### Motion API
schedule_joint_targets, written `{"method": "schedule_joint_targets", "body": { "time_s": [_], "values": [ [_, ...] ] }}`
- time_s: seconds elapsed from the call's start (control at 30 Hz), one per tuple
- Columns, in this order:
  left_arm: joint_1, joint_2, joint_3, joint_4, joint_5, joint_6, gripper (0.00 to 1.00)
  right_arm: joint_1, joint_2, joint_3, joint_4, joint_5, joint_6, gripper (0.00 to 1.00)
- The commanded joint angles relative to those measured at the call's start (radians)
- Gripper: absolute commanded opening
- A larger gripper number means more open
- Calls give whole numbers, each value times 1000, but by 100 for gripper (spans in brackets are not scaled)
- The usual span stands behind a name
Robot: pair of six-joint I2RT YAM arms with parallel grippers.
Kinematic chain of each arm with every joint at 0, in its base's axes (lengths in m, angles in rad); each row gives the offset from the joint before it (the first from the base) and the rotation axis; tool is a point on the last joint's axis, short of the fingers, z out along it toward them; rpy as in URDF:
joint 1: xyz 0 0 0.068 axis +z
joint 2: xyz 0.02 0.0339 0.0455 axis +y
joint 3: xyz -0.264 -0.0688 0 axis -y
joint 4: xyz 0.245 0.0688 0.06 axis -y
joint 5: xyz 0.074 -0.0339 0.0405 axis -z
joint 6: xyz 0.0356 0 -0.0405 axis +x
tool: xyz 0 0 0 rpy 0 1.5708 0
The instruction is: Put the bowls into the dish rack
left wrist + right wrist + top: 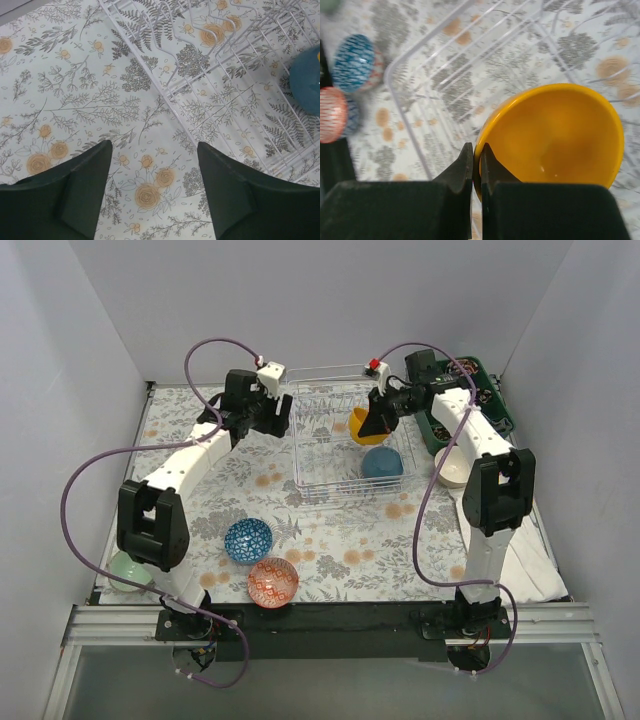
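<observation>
Over dish rack point(320, 455), right jaws tight on orange-yellow bowl point(555, 135) rim; left jaws apart outside left edge

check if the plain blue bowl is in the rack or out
In: the blue bowl rests inside the dish rack, near its right end.

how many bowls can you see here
6: orange-yellow bowl in the right gripper over the dish rack, plain blue inside it, cream right of it, blue-patterned, red-patterned and mint front left.
</observation>
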Motion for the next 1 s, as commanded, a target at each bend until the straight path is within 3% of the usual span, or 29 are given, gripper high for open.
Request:
{"method": "schedule_joint_targets", "body": {
  "time_s": [0.0,0.1,0.13,0.17,0.43,0.67,0.73,0.77,0.8,0.83,0.97],
  "values": [
    [-16,17,62,-14,43,31,60,-31,12,-36,48,-458,114,1],
    [-24,34,70,-16,60,42,28,-43,52,-33,73,-577,168,1],
    [-27,43,76,-21,58,43,5,-43,65,-33,85,-598,177,1],
    [-33,54,79,-21,52,45,0,-47,73,-36,90,-639,186,1],
    [-140,135,156,-73,78,117,0,-59,108,-194,102,-727,208,1],
    [-174,168,171,-97,62,151,0,-66,105,-253,151,-616,178,1],
    [-174,166,167,-102,55,152,0,-66,57,-323,389,-562,324,1],
    [-177,166,165,-102,57,154,0,-71,27,-449,547,-486,423,1],
    [-177,168,164,-105,54,154,0,-76,-32,-513,846,-448,648,1],
    [-179,171,164,-103,54,154,0,-79,-55,-570,996,-415,747,1],
    [-182,178,173,-106,55,161,0,-80,-59,-638,1159,-283,955,1]
  ]
}}
